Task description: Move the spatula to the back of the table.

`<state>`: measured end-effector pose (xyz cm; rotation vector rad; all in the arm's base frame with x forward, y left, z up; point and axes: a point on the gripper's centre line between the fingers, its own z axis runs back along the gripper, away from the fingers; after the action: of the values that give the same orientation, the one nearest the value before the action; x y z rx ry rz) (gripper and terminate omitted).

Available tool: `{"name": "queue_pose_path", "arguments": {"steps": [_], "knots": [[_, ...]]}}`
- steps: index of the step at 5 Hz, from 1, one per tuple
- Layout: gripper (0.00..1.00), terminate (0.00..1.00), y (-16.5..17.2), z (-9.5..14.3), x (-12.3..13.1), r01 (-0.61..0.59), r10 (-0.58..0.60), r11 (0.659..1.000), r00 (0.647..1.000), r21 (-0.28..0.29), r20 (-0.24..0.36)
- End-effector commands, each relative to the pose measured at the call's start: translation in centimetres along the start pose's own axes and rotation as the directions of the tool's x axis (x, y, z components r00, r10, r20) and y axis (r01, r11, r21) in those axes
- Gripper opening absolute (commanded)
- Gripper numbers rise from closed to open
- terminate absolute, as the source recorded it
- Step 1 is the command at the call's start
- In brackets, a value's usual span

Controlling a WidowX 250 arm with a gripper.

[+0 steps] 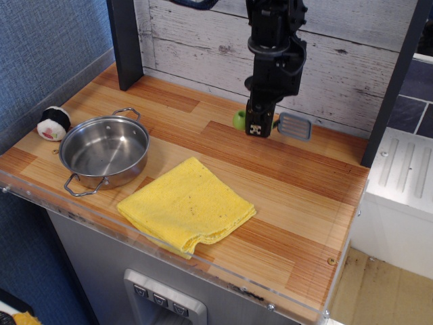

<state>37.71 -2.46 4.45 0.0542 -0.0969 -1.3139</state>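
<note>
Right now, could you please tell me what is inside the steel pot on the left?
The pot looks empty: its bare shiny bottom shows, with nothing lying in it. Only a thin strip behind the near wall is hidden. The cloth lies beside it, not inside.

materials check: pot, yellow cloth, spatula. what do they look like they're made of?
Pot: polished metal, likely stainless steel; mirror-like reflections, thin wire handles.
Yellow cloth: soft woven or microfibre fabric; matte, folded, slightly speckled.
Spatula: probably plastic; glossy lime-green handle, flat grey slotted blade.
</note>
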Motion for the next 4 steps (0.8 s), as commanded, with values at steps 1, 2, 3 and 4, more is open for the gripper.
{"name": "queue_pose_path", "arguments": {"steps": [1, 2, 3, 4], "knots": [[0.0, 0.0, 1.2, 0.0, 1.1, 0.026, -0.031, 0.996, 0.998, 0.084, 0.058], [0.0, 0.0, 0.8, -1.1, 1.2, 0.036, -0.04, 0.998, 0.997, 0.051, 0.068], [0.0, 0.0, 0.5, -2.1, 1.2, 0.045, -0.047, 0.998, 0.996, 0.034, 0.071], [0.0, 0.0, 0.5, -2.7, 1.1, 0.049, -0.05, 0.998, 0.997, 0.026, 0.058]]}}
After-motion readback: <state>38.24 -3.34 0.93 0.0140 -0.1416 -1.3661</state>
